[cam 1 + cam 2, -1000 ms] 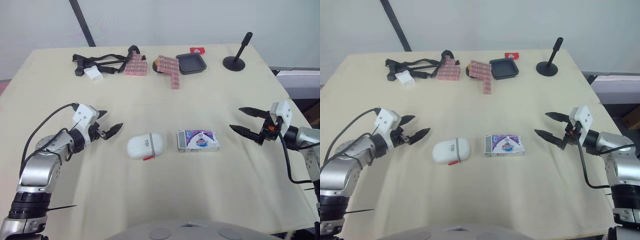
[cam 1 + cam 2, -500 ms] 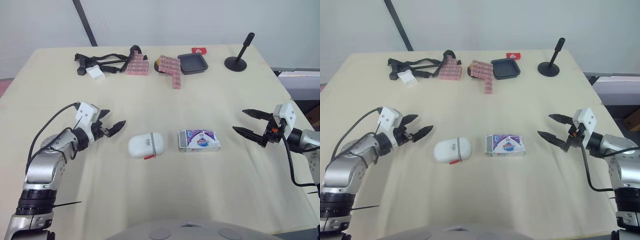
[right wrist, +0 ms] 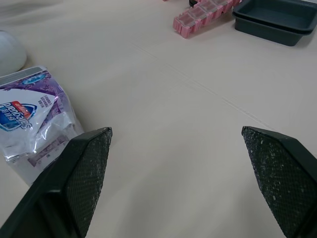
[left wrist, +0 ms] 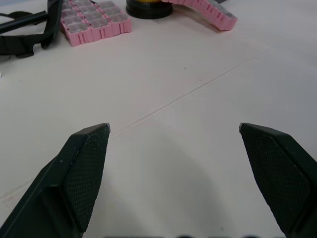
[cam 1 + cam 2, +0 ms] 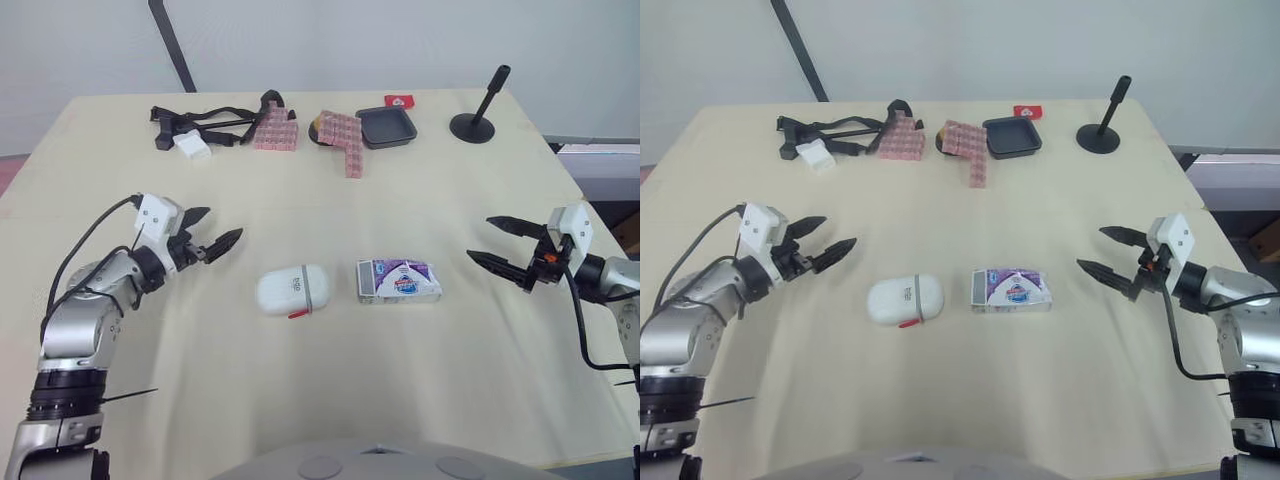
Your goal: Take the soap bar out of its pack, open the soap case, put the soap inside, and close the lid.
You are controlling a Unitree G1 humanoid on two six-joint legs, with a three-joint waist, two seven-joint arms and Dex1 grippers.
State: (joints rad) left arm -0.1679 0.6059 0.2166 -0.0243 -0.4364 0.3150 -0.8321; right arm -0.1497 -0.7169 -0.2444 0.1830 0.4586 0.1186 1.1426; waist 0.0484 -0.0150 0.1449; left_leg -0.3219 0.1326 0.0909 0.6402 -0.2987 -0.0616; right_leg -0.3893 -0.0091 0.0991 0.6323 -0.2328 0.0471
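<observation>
Soap pack (image 5: 398,281) lies flat near the table's (image 5: 330,380) centre. It is a white wrapper with purple panels and a blue-and-red logo on top. In the right wrist view the film looks crinkled. I cannot read the lettering.

Soap case (image 5: 292,290) sits just beside the pack, on my left of it, with a small gap between them. It is a white rounded oval with the lid down, a grey band across it near the pack end, and a red tab at its front edge. The small grey mark on the lid is not legible.

Left gripper (image 5: 223,222) is off to the left of the case, apart from it. Its fingers are spread wide, hold nothing, and point toward the back right.

Right gripper (image 5: 479,237) is to the right of the pack, apart from it. Its fingers are likewise spread wide and hold nothing.

Along the far edge:
- black straps (image 5: 200,120) with a white block (image 5: 189,147)
- two pink compartment boxes (image 5: 273,131)
- a black tray (image 5: 383,127)
- a red card (image 5: 398,101)
- a black stand (image 5: 473,120)
</observation>
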